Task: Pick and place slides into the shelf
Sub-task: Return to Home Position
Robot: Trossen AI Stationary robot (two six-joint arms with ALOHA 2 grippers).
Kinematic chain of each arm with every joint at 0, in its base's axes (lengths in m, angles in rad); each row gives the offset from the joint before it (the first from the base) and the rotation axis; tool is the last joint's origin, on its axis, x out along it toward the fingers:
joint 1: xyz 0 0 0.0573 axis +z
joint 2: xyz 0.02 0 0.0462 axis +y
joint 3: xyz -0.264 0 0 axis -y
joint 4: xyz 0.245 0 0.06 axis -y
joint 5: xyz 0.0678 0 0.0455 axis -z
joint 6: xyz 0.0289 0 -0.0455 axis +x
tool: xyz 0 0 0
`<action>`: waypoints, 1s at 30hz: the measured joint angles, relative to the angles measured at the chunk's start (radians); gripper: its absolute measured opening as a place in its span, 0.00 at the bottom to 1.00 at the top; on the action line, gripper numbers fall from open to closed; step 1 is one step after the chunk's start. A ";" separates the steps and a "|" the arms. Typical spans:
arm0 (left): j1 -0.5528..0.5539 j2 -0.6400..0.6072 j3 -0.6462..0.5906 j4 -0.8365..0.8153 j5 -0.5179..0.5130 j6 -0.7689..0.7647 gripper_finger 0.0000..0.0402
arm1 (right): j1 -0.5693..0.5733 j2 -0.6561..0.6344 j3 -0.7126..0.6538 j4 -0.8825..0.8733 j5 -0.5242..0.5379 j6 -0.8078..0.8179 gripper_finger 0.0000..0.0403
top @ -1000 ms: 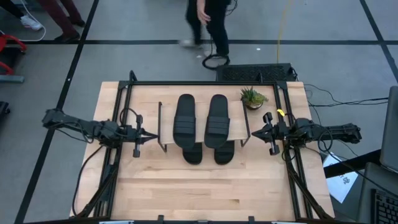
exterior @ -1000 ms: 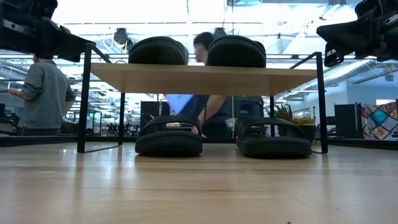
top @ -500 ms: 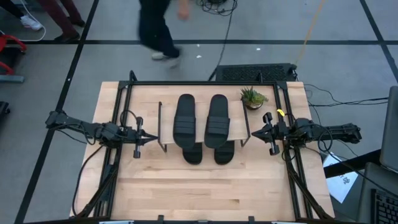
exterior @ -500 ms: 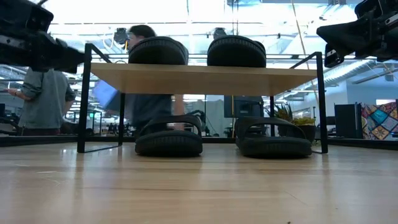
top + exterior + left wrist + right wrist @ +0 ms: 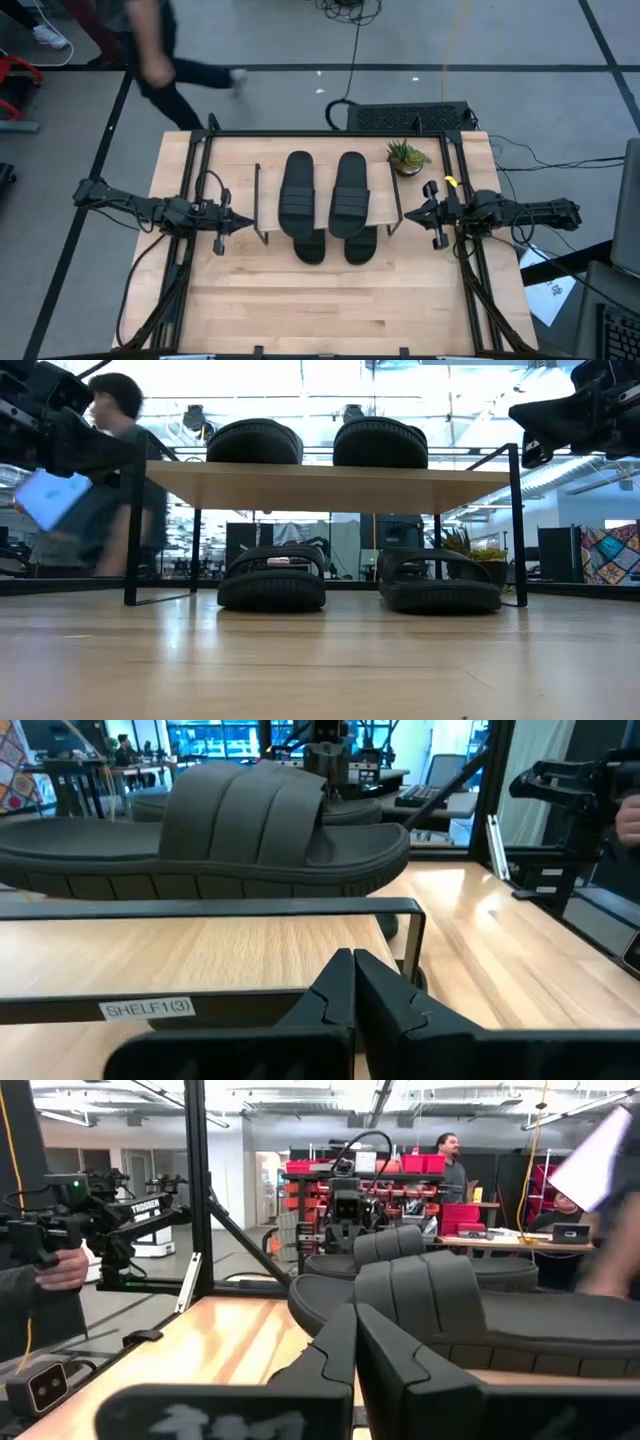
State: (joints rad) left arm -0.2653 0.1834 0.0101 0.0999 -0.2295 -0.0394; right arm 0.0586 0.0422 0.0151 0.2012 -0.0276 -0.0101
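Observation:
Two black slides (image 5: 297, 188) (image 5: 350, 188) lie side by side on the shelf's light wood top (image 5: 381, 205). Two more slides (image 5: 271, 577) (image 5: 438, 580) rest on the table under the top; their near ends stick out from under it in the high view (image 5: 310, 246) (image 5: 361, 244). My left gripper (image 5: 246, 222) is shut and empty, just off the shelf's left end at about the height of its top. My right gripper (image 5: 392, 225) is shut and empty, just off the shelf's right end. The nearest top slide shows in each wrist view (image 5: 210, 830) (image 5: 450, 1305).
A small potted plant (image 5: 406, 156) stands on the table at the far right of the shelf. The black frame (image 5: 330, 133) borders the table. A person (image 5: 155, 50) walks past beyond the far edge. Bare table (image 5: 330, 305) lies on the near side.
My left gripper has dipped a little. Both grippers stay shut, and the slides have not moved. A person has walked from right to left behind the table's far edge.

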 joint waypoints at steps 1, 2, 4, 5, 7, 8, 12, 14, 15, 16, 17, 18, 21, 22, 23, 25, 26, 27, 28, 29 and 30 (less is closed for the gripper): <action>0.000 0.001 0.000 0.000 0.000 -0.001 0.02 | 0.000 0.000 0.000 -0.009 0.000 -0.001 0.00; 0.000 0.001 0.000 0.000 -0.001 0.000 0.03 | 0.000 0.000 0.000 -0.022 0.000 -0.013 0.00; 0.000 0.001 0.000 0.000 -0.003 0.014 0.04 | 0.000 0.000 0.000 -0.050 0.000 -0.049 0.00; 0.000 0.001 0.000 0.000 -0.003 0.020 0.04 | 0.001 0.000 0.000 -0.062 -0.001 -0.049 0.00; 0.000 0.001 0.000 0.001 -0.004 0.031 0.05 | 0.002 0.001 0.000 -0.063 -0.001 -0.003 0.00; 0.000 0.001 0.000 0.001 -0.004 0.031 0.05 | 0.002 0.001 0.000 -0.056 0.000 0.024 0.00; 0.000 0.001 0.000 0.001 -0.004 0.033 0.05 | 0.002 0.001 0.000 -0.050 0.000 0.074 0.00; 0.000 0.001 0.000 0.001 -0.005 0.033 0.05 | 0.002 0.000 0.000 -0.050 0.000 0.076 0.00; 0.000 0.001 0.000 0.001 -0.005 0.033 0.05 | 0.002 0.000 0.000 -0.049 0.000 0.076 0.00; 0.000 0.001 0.000 0.001 -0.005 0.033 0.05 | 0.002 0.000 0.000 -0.049 0.000 0.077 0.00; 0.000 0.001 0.000 0.001 -0.005 0.034 0.05 | 0.002 0.000 0.000 -0.049 0.000 0.077 0.00; 0.000 0.001 0.000 0.001 -0.005 0.034 0.05 | 0.002 0.000 0.000 -0.049 0.000 0.077 0.00; 0.000 0.001 0.000 0.001 -0.005 0.033 0.05 | 0.002 0.000 0.000 -0.049 0.000 0.077 0.00; 0.000 0.001 0.000 0.001 -0.005 0.034 0.05 | 0.002 0.000 0.000 -0.049 0.000 0.077 0.00; 0.000 0.001 0.000 0.001 -0.005 0.034 0.05 | 0.002 0.000 0.000 -0.049 0.000 0.077 0.00; 0.000 0.001 0.000 0.001 -0.005 0.033 0.05 | 0.002 0.000 0.000 -0.049 0.000 0.077 0.00; 0.000 0.001 0.000 0.001 -0.005 0.034 0.05 | 0.002 0.000 0.000 -0.049 0.000 0.077 0.00; 0.000 0.001 0.000 0.001 -0.005 0.034 0.05 | 0.002 0.000 0.000 -0.049 0.000 0.077 0.00; 0.000 0.001 0.000 0.001 -0.005 0.034 0.05 | 0.002 0.000 0.000 -0.049 0.000 0.077 0.00; 0.000 0.001 0.000 0.001 -0.005 0.034 0.05 | 0.002 0.000 0.000 -0.049 0.000 0.077 0.00; 0.000 0.001 0.000 0.001 -0.005 0.033 0.05 | 0.002 0.000 0.000 -0.049 0.000 0.077 0.00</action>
State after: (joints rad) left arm -0.2653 0.1848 0.0101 0.1009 -0.2344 -0.0064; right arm 0.0605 0.0425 0.0147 0.1523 -0.0277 0.0669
